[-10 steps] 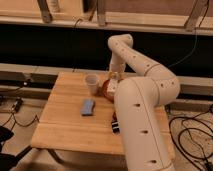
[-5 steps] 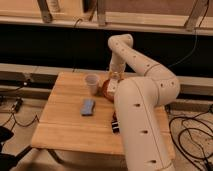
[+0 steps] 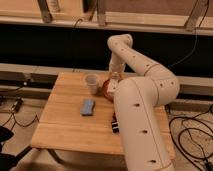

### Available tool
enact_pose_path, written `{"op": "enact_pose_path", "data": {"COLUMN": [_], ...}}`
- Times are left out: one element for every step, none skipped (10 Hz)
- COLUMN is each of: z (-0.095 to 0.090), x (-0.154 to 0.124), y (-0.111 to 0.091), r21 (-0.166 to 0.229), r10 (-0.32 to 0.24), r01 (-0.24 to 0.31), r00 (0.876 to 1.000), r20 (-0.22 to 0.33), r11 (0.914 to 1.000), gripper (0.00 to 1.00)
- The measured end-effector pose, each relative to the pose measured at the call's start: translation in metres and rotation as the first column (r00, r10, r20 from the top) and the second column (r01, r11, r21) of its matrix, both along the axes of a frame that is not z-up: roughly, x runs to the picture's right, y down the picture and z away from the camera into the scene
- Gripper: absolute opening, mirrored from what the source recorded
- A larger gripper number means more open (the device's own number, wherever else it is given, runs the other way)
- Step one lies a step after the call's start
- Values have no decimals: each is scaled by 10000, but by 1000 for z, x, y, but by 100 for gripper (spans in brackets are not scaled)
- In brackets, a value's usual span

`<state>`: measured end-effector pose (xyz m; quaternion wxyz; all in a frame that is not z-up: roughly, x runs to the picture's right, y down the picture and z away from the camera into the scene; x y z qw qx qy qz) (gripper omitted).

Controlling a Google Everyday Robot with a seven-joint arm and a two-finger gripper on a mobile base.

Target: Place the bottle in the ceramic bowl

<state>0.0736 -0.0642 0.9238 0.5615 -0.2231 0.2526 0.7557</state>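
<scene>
Gripper (image 3: 116, 76) low over the ceramic bowl (image 3: 107, 90), far edge of the surface (image 3: 65, 125).
Gripper state: cannot tell. Bottle hidden, probably at the gripper. Cup (image 3: 92, 83) just left of it. Risk: off-centre release tips the bottle over the rim.

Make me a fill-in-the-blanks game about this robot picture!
1. The cup stands to the ___ of the bowl in the picture.
2. The flat pad on the table is colored ___.
3. The gripper hangs over the ___.
Missing words: left; blue; bowl
</scene>
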Motion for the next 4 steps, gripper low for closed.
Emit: {"op": "enact_pose_path", "data": {"z": [0, 0, 0, 0], "x": [0, 0, 0, 0], "y": [0, 0, 0, 0], "r21": [1, 1, 1, 1], "r10": [0, 2, 2, 4], "r01": [0, -2, -2, -4], "r00": [10000, 10000, 10000, 10000], "r20": [-1, -2, -2, -3], "r11": [10000, 10000, 10000, 10000], "gripper": [80, 80, 80, 80]}}
